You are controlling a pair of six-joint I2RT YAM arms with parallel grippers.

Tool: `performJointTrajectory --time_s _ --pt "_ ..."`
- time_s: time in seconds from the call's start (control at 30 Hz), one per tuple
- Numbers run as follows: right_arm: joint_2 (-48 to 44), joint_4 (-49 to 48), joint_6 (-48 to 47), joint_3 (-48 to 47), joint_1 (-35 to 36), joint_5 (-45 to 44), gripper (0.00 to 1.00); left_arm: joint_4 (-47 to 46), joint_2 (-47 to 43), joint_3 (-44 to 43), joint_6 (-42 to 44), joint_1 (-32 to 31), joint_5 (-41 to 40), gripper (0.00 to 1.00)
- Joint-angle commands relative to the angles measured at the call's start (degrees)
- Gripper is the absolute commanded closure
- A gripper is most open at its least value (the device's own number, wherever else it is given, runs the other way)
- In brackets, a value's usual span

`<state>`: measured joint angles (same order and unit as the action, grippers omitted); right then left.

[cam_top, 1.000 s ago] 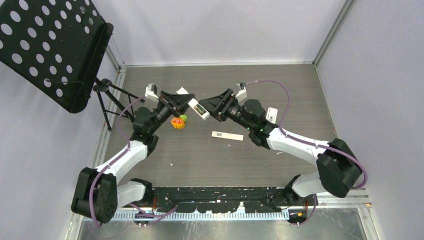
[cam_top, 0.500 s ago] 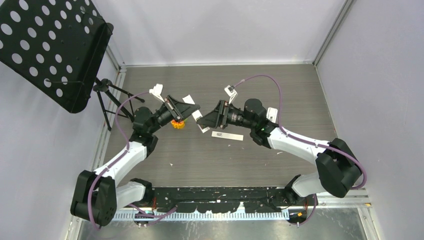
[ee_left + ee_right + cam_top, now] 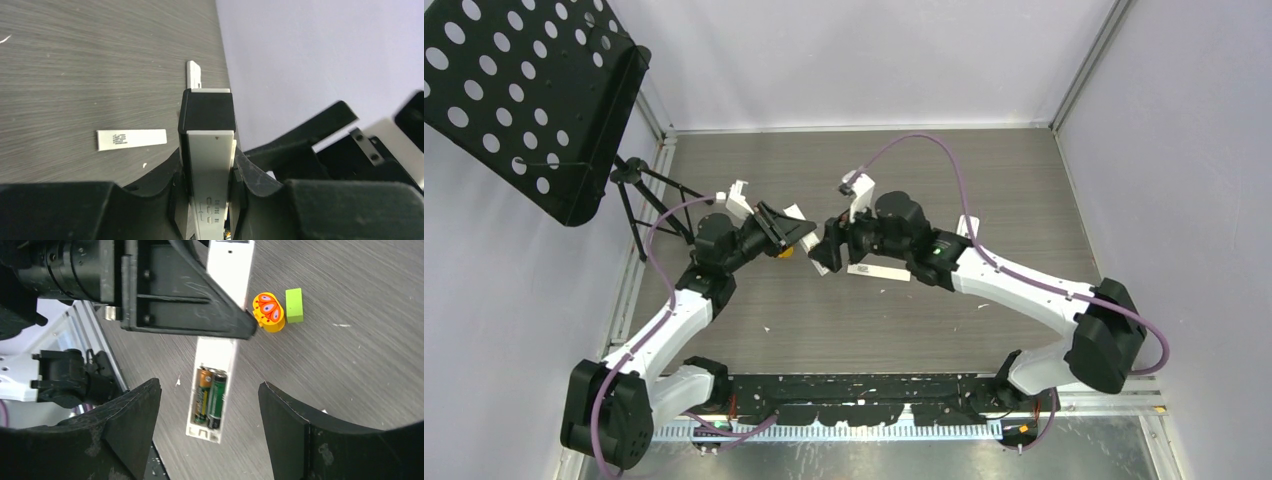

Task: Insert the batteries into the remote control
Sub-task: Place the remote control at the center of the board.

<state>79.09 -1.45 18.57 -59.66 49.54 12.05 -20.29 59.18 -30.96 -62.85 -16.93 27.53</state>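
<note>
My left gripper (image 3: 209, 152) is shut on a white remote (image 3: 210, 165) and holds it off the table. In the right wrist view the remote (image 3: 212, 390) hangs from the left gripper's black fingers (image 3: 200, 305) with its back compartment open. Two batteries (image 3: 210, 397), one gold-and-black and one green-and-black, lie side by side in it. A third battery is not in view. My right gripper (image 3: 209, 386) is open, one jaw on each side of the remote's lower end, not touching it. From above, the two grippers (image 3: 796, 232) (image 3: 829, 245) meet at mid-table.
A white labelled cover strip (image 3: 879, 272) lies on the table under the right arm, and shows in the left wrist view (image 3: 131, 139). An orange toy (image 3: 269, 312) and a green block (image 3: 294, 305) lie beside the remote. A second white remote (image 3: 195, 75) lies farther off. A black music stand (image 3: 524, 90) is at the far left.
Both wrists have rolled and come closer together. The remote has tilted down toward the table in the left gripper, and the right gripper has moved left round its end.
</note>
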Motion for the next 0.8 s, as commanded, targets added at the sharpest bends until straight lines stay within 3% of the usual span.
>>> performJointTrajectory --time_s 0.0,0.13,0.23,0.4,0.43,0.53,0.63,0.77 --pt "4.3 4.1 -9.2 -5.0 3.2 -7.0 0.23 2.5 -1.0 -3.0 1.9 -0.1 -2.9 1.00" --pt "7.5 4.3 -11.0 -7.1 4.1 -8.3 0.26 2.4 -0.7 -3.2 1.8 -0.1 -2.7 1.00" --pt "9.5 5.2 -12.8 -8.9 4.1 -8.4 0.35 2.4 -0.8 -3.2 1.8 -0.1 -2.4 1.00" --pt "11.7 6.5 -14.5 -11.8 4.1 -9.4 0.72 2.6 -0.8 -2.9 2.1 0.0 -2.3 0.95" --pt "11.9 6.9 -15.1 -12.1 4.1 -9.5 0.80 2.7 -0.8 -2.8 2.4 0.0 -2.4 0.90" --pt "11.9 7.8 -17.2 -12.5 3.7 -9.9 0.92 3.5 -1.2 -2.4 2.9 0.1 -3.2 0.64" --pt "11.5 9.1 -19.6 -12.1 1.9 -9.1 0.97 7.6 -2.8 -2.5 4.3 0.8 -5.5 0.37" --pt "10.8 14.3 -25.3 -11.7 -3.6 -4.3 0.97 17.0 -6.4 -2.8 6.6 2.3 -12.1 0.19"
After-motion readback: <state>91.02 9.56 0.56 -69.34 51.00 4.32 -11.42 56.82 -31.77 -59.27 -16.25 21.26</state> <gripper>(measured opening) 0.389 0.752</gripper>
